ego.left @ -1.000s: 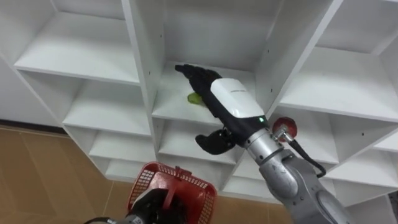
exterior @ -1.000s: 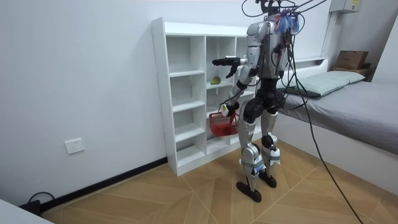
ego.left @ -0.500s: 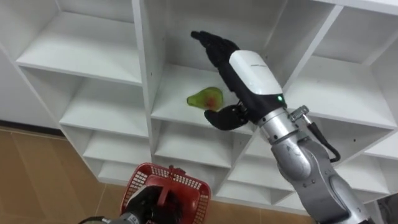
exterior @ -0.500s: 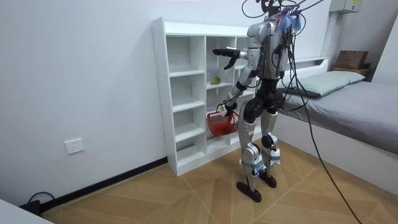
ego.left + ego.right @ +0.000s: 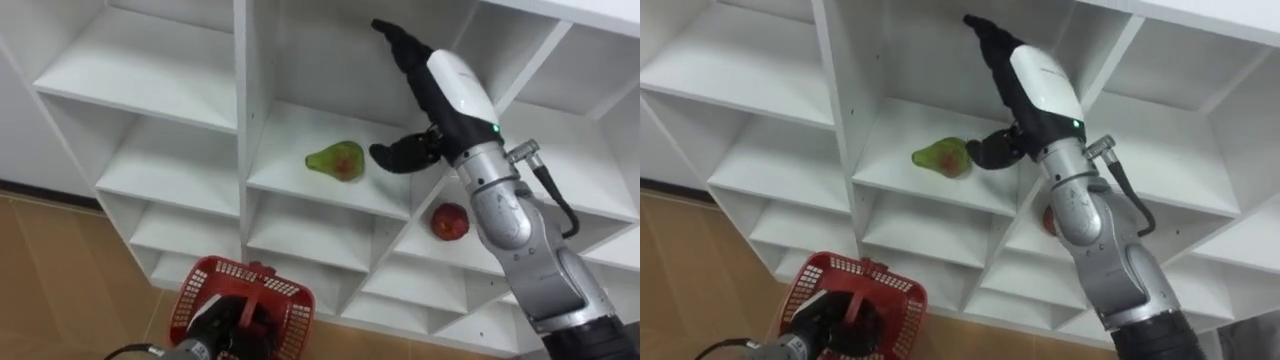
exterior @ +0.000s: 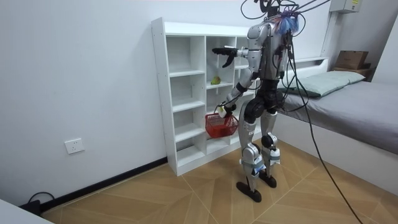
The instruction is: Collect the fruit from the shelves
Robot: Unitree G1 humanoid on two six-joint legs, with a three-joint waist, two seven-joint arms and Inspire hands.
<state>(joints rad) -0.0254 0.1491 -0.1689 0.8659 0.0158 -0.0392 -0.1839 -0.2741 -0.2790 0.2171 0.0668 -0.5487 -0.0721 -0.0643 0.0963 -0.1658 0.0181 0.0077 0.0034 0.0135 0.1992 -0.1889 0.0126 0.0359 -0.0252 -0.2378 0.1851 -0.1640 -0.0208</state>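
A green pear [image 5: 336,160] with a red blush lies on a middle shelf of the white closet [image 5: 243,110]. A red apple [image 5: 450,221] sits on the shelf to its lower right. My right hand [image 5: 430,90] is raised above and right of the pear, open, fingers straight and thumb spread, holding nothing. My left hand [image 5: 215,328] is low in front of the closet, shut on the handle of a red wire basket [image 5: 240,300]. In the room view I stand facing the closet [image 6: 186,93], the basket [image 6: 221,124] hanging at my thigh.
The closet's other shelves [image 5: 140,70] around the pear hold nothing but the apple. Wooden floor [image 5: 60,270] lies below. In the room view a bed [image 6: 348,99] stands behind me on the room view's right.
My right hand has lifted off the pear and moved up and right, so the pear now shows whole. The apple has come into full sight. The basket stays low.
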